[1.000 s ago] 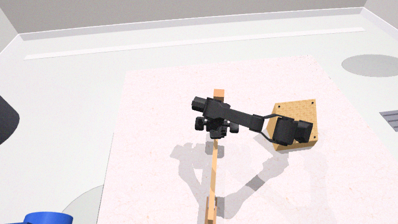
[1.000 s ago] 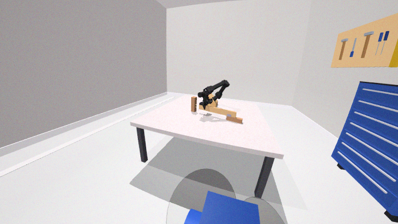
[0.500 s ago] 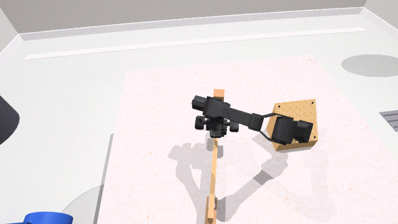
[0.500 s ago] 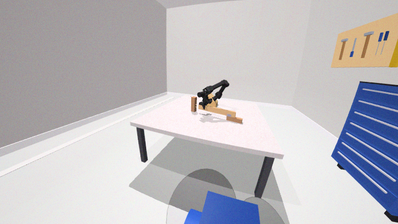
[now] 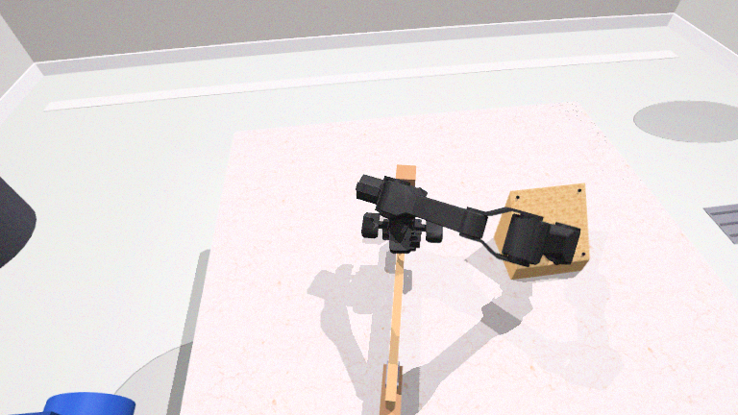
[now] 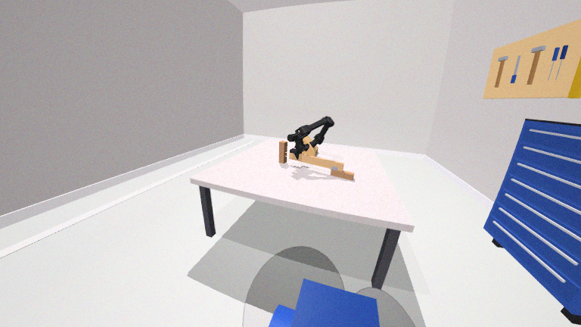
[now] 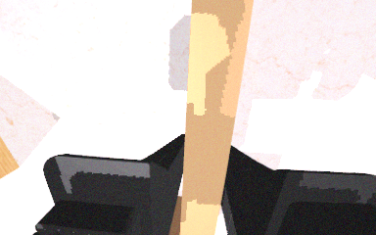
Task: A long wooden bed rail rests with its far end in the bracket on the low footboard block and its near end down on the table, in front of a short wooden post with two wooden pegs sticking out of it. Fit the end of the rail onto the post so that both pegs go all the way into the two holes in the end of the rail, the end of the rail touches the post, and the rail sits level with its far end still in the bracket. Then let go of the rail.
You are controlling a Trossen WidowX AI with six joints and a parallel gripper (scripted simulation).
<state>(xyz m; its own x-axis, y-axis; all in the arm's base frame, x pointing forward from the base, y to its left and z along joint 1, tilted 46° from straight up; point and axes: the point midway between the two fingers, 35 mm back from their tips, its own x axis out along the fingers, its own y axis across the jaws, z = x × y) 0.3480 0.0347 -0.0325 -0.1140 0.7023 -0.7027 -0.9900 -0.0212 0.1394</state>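
Observation:
The long wooden rail [image 5: 397,302] [image 6: 318,161] [image 7: 208,147] is raised off the table at its near end and looks close to level. Its far end sits in the bracket on the low footboard block [image 6: 344,175]. My gripper [image 5: 401,250] [image 6: 296,155] [image 7: 199,140] is shut on the rail near its post end, one finger on each side. The short post [image 5: 405,171] [image 6: 282,152] stands upright just beyond that end. A narrow gap shows between rail end and post in the exterior view. The pegs are too small to judge exactly, and the rail's holes are hidden.
The arm's wooden base block [image 5: 550,195] stands to the right of the rail in the top view, and the arm reaches across from it. The table [image 6: 256,186] carries the post, rail and blocks. A blue drawer cabinet [image 6: 535,186] stands off the table.

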